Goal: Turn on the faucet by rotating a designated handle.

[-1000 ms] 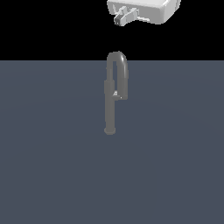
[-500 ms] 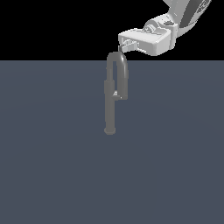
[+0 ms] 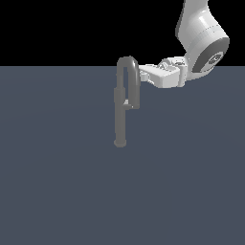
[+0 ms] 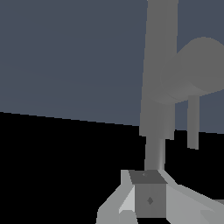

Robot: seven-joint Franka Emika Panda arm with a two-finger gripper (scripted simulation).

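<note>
The near part of the dark grey-blue surface [image 3: 62, 191] is lying flat and bare-looking on every side of the faucet [image 3: 120, 110], which is standing upright on its small round foot about midway across, a little toward the exterior view's left of centre. Its gooseneck is arching over toward the exterior view's right and coming down beside the column. The handle [image 3: 127, 103], a pale stub, is sticking out of the thicker middle of the column, sitting in the narrow gap between column and spout end. Farther back, near the surface's far edge, the white arm [image 3: 203, 43] is reaching in from the exterior view's right, and the tool [image 3: 143, 72] is pointing at the top of the gooseneck, just beside it. Whether they touch is unclear. How far the tool is parted, I cannot tell; in the wrist view its tip [image 4: 148, 192] is showing close to the faucet, gripping nothing visible.
</note>
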